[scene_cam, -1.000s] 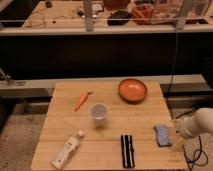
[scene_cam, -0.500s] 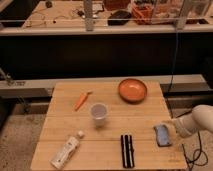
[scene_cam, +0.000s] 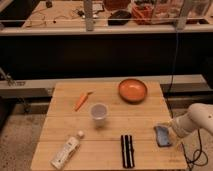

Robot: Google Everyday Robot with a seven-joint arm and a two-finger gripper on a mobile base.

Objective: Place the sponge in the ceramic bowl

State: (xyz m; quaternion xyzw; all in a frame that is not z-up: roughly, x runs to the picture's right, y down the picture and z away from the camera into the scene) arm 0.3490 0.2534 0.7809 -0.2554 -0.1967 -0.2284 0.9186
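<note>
The blue-grey sponge (scene_cam: 162, 135) lies flat on the wooden table (scene_cam: 107, 132) near its right edge. My gripper (scene_cam: 173, 131), at the end of the white arm (scene_cam: 196, 119) reaching in from the right, is a little above the table by the sponge's right side and stands open. The sponge rests on the table, not lifted. The round orange ceramic bowl (scene_cam: 132, 90) sits at the table's far right, behind the sponge and a little left of it, with nothing in it.
A clear plastic cup (scene_cam: 98, 114) stands mid-table. An orange carrot (scene_cam: 82, 100) lies at the back left, a white bottle (scene_cam: 66, 151) at the front left, and a black ribbed block (scene_cam: 127, 150) at the front. A cable (scene_cam: 193, 153) hangs off the right side.
The arm has edged slightly left toward the sponge. Nothing on the table has moved.
</note>
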